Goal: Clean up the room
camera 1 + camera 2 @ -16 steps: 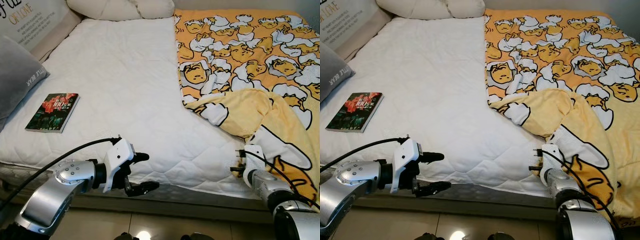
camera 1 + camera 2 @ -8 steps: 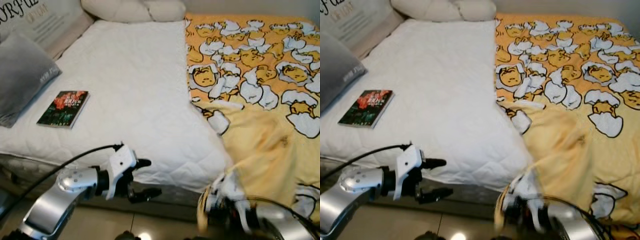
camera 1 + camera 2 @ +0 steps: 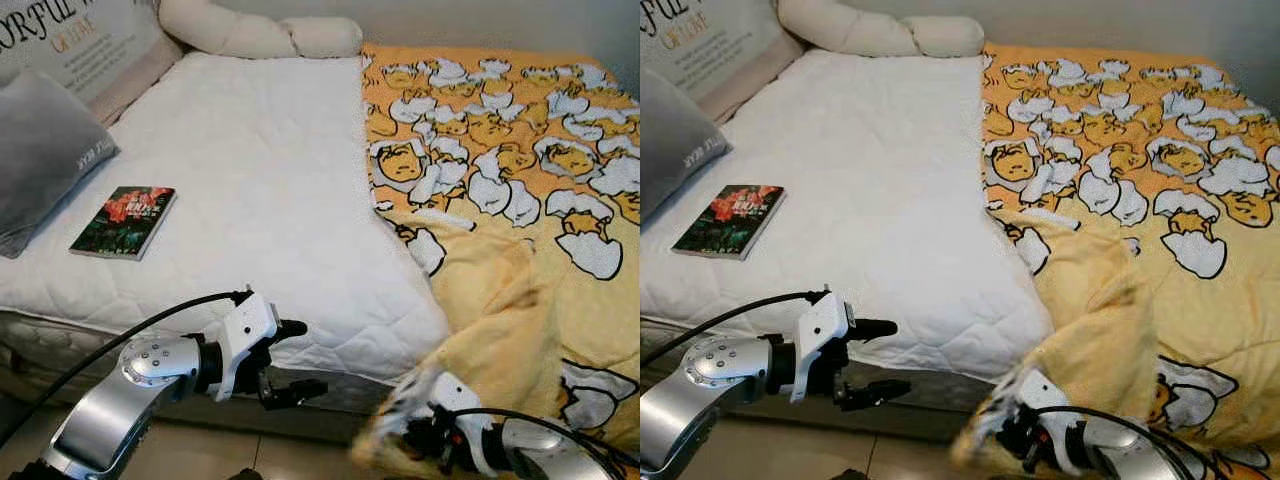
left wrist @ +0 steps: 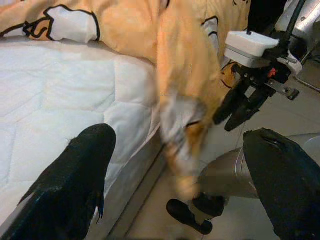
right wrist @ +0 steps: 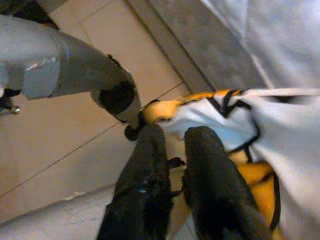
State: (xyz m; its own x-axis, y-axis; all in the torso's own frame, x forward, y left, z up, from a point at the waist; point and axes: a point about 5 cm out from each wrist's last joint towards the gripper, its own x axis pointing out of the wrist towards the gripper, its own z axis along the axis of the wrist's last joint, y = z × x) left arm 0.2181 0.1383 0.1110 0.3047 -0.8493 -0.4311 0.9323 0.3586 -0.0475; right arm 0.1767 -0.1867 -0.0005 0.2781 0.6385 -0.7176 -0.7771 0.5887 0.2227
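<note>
Right now I'm holding the empty right gripper jaws beside the blanket (image 3: 520,330) corner; left gripper (image 3: 290,362) jaws are hanging wide, empty. Next, I'd judge, spreading it over the bed (image 3: 250,200).

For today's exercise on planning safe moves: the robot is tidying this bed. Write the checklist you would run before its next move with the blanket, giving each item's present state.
1. Right end effector gripping the blanket corner: not ok, no fabric between the fingers.
2. Left end effector free: ok, open and holding nothing, in front of the mattress edge.
3. Blanket corner off the floor: cannot tell, it hangs low over the bed edge.
4. Book away from the blanket: ok, it lies on the far left side.
5. Pillows undisturbed: ok, at the head of the bed.
</note>
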